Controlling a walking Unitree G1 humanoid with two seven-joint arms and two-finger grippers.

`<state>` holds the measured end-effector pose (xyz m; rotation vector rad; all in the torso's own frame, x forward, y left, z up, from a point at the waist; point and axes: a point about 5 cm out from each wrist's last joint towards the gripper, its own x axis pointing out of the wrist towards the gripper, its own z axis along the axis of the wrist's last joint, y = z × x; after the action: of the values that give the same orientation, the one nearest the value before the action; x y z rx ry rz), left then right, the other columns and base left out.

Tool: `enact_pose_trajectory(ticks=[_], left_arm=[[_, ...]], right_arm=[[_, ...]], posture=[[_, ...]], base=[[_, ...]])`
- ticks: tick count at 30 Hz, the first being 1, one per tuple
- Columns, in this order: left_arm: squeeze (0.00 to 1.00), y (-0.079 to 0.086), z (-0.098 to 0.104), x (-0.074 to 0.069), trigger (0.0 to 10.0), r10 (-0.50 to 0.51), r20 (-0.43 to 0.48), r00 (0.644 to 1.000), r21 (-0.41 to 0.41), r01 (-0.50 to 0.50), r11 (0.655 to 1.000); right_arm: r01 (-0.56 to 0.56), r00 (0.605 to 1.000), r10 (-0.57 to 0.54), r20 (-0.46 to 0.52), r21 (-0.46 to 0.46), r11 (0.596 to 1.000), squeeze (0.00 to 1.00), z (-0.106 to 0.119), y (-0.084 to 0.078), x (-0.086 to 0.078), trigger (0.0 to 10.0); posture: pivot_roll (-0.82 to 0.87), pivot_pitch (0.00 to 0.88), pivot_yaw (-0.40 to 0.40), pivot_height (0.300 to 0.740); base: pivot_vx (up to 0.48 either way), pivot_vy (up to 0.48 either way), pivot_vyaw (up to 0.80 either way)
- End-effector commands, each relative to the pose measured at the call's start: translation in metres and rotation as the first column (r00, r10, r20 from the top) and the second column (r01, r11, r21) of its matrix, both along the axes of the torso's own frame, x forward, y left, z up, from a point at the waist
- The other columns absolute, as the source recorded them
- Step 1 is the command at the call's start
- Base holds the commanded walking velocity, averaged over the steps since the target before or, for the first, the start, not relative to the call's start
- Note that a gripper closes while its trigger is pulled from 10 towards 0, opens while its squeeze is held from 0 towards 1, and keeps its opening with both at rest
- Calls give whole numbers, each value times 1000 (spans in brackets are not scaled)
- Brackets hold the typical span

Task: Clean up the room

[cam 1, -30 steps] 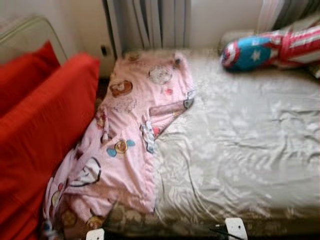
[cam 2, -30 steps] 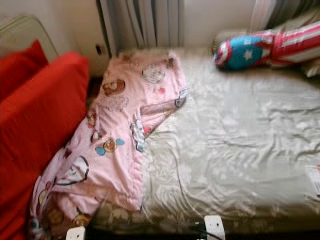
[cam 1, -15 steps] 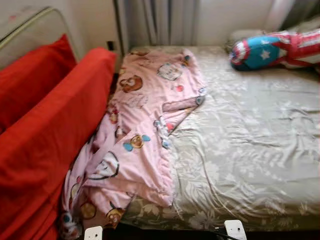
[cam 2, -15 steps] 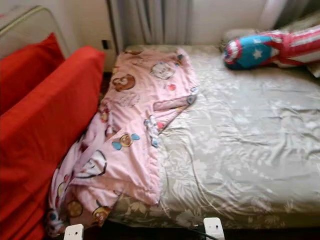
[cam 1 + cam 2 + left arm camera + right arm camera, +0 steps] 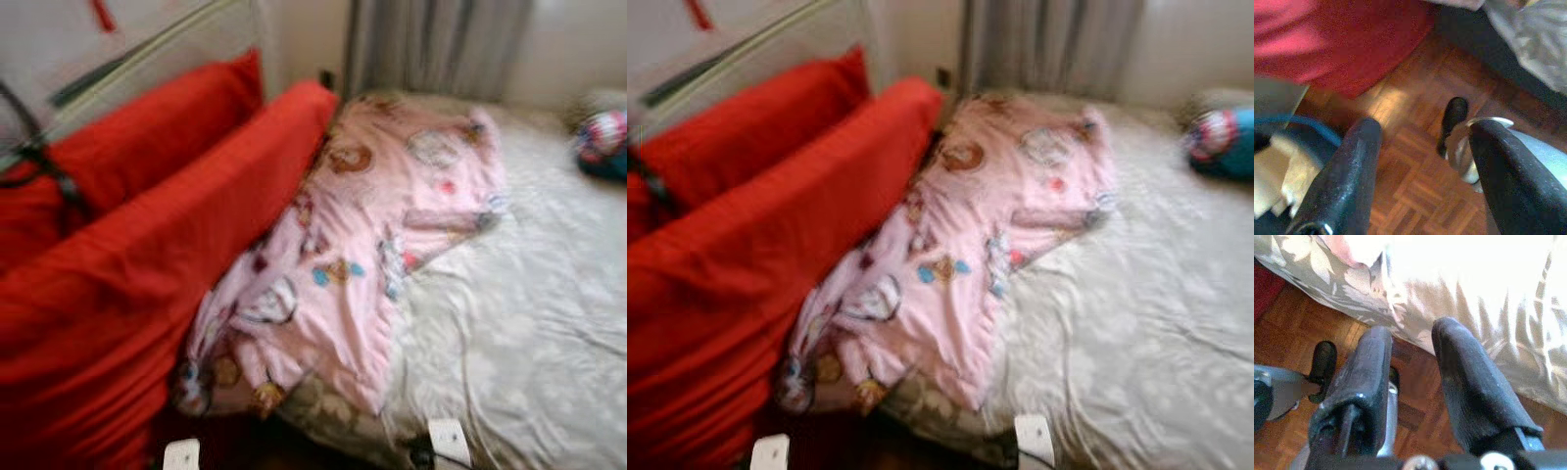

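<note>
Pink blanket [image 5: 392,235] blurred on bed [image 5: 549,323], beside red cushions [image 5: 147,264]; I see both jaws released over parquet floor [image 5: 1415,166].

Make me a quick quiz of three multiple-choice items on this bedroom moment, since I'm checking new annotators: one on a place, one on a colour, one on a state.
1. Where does the pink blanket lie?
A. On the bed's left side, beside the red cushions
B. Folded on the wooden floor
C. Hung over the curtain

2. What colour are the big cushions left of the bed?
A. Blue
B. Red
C. Green

3. How do the left gripper fingers stand?
A. Shut on the blanket
B. Shut on a cushion
C. Apart and holding nothing

Answers: 1 A, the blanket runs along the bed sheet edge next to the cushions. 2 B, both are plainly red. 3 C, the left wrist view shows bare wooden floor between the two fingers.
</note>
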<state>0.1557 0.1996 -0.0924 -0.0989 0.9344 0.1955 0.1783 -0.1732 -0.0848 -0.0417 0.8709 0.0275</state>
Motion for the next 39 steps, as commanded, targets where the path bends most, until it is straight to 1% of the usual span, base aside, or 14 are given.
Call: enact_pose_trajectory(ticks=[1, 9, 13, 16, 17, 19, 21, 25, 28, 29, 31, 32, 33, 39], left_arm=[[0, 2, -3, -9, 10000, 2, -29, 1000, 7, -1, 1000], [0, 2, -3, -9, 10000, 3, -29, 1000, 7, -3, 1000], [0, 2, -3, -9, 10000, 5, -22, 1000, 7, -5, 1000], [0, 2, -2, -8, 10000, 5, -6, 1000, 6, -5, 1000], [0, 2, -1, -6, 10000, 7, 19, 1000, 4, -7, 1000], [0, 2, -1, -6, 10000, 7, 28, 1000, 3, -8, 1000], [0, 2, 1, -4, 10000, 16, 70, 997, -7, -15, 1000], [0, 1, 7, 1, 10000, 47, 167, 985, -22, -44, 999], [0, 1, 8, 1, 10000, 51, 189, 981, -25, -47, 999], [0, 1, 9, 2, 10000, 50, 216, 975, -29, -45, 999], [0, 7, 38, 48, 10000, 28, 406, 914, -1, -30, 1000], [0, 9, 50, 62, 10000, 24, 472, 882, 8, -31, 1000], [0, 11, 58, 70, 10000, 25, 520, 854, 13, -37, 999], [0, 21, 65, 68, 10000, 43, 590, 806, 24, -71, 997]], right_arm=[[0, 999, 0, -35, 0, 1000, 0, -5, 2, -9, 10000], [-1, 999, 1, -36, 4, 1000, 0, -5, 4, -8, 10000], [11, 1000, -10, -21, 26, 1000, 0, -3, 3, -6, 10000], [34, 999, -35, 32, 43, 999, 0, 3, -1, 5, 10000], [42, 995, -46, 83, 55, 998, 0, 10, -4, 17, 10000], [43, 994, -49, 99, 59, 997, 0, 12, -4, 20, 10000], [30, 985, -42, 168, 78, 996, 0, 22, -3, 35, 10000], [-5, 945, -26, 326, 93, 996, 0, 45, 2, 65, 10000], [-12, 923, -27, 384, 99, 995, 0, 53, 3, 73, 10000], [-21, 891, -29, 453, 106, 994, 0, 63, 3, 81, 10000], [-35, 858, -28, 514, 114, 993, 0, 71, 3, 86, 10000], [-42, 845, -26, 534, 115, 992, 0, 74, 3, 86, 10000], [-50, 832, -21, 554, 114, 992, 0, 75, 2, 85, 10000], [-70, 814, -12, 580, 119, 990, 0, 72, 7, 73, 10000]], posture=[[-123, 108, 1, 740], [-123, 110, 0, 740], [-124, 111, 0, 740], [-123, 114, 2, 740], [-127, 117, 2, 740], [-127, 117, 2, 740], [-124, 119, 2, 740], [-117, 121, -2, 740], [-123, 122, -2, 740], [-124, 122, -2, 740], [-124, 120, -3, 740], [-122, 120, -4, 740], [-120, 114, -5, 740], [-122, 104, -3, 740]], base=[[0, 0, 800], [0, 0, 773], [0, 0, 0], [0, 0, 0], [0, 0, 0], [0, 0, 0], [0, 0, 0], [0, 0, 0], [0, 0, 0], [0, 0, 0], [0, 0, 0], [0, 0, 0], [0, 0, 0], [0, 0, 0]])
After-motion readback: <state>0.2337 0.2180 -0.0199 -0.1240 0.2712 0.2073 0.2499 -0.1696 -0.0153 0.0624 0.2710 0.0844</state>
